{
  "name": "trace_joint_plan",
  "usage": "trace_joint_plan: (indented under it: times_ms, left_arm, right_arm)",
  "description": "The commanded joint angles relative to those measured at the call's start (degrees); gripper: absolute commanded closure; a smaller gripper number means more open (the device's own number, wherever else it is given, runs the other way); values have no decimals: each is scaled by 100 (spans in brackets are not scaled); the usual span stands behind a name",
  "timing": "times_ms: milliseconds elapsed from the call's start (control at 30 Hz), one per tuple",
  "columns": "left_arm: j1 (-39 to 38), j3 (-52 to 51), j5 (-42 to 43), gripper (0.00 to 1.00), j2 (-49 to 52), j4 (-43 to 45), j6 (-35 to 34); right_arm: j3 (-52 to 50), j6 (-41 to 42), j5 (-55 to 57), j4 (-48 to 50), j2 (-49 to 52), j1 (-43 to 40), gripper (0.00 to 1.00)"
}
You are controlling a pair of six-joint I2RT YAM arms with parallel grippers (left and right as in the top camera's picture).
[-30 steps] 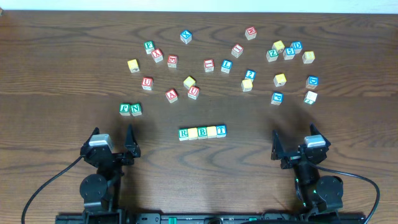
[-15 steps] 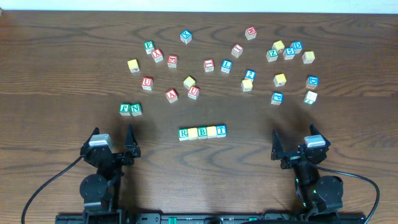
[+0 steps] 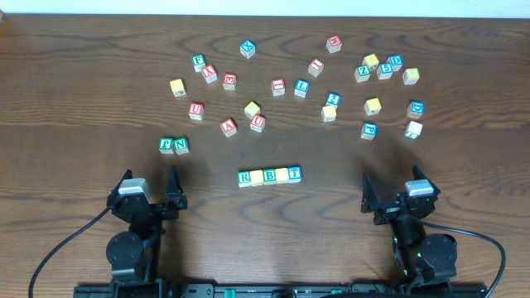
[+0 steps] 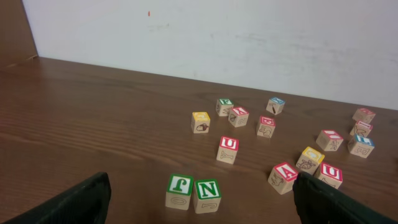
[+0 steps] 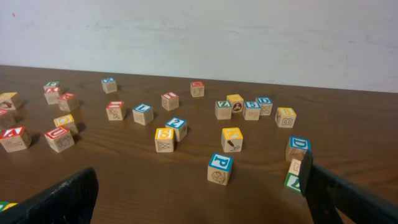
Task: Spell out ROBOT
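Plainly, on the wooden tabletop [image 3: 83, 83], the left tool [image 3: 150, 174] at 7 o'clock and the right tool [image 3: 391, 175] at 5 o'clock gape wide, holding nothing. The five-cube row [image 3: 269, 175], reading R, yellow, B, yellow, T, sits touching just 6 o'clock of centre.

The overhead camera looks down at a slant from well above the counter [image 3: 74, 99], with the near edge at the picture's bottom and the far edge at its top, and takes in the row of five cubes [image 3: 269, 175]. The left wrist camera sits low by the near edge, facing the far edge and the white wall [image 4: 249, 37], its own jaws dark in both bottom corners. The right wrist camera does likewise, nearer the right edge. Both wrist views share the red A cube [image 4: 283, 176] at mid-counter, which the overhead view also shows.
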Motion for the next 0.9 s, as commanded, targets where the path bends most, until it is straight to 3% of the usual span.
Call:
trace_joint_plan:
  times_ms: [0, 300, 867]
  left_arm:
    - [-37, -83, 76, 8, -46, -212, 76]
    - [-682, -83, 79, 8, -46, -212, 76]
    - [-697, -83, 76, 8, -35, -212, 76]
  right_arm:
    - [-11, 57, 68, -26, -42, -52, 1]
    - [-11, 57, 70, -26, -42, -50, 1]
    - [-11, 57, 68, -26, -42, -50, 1]
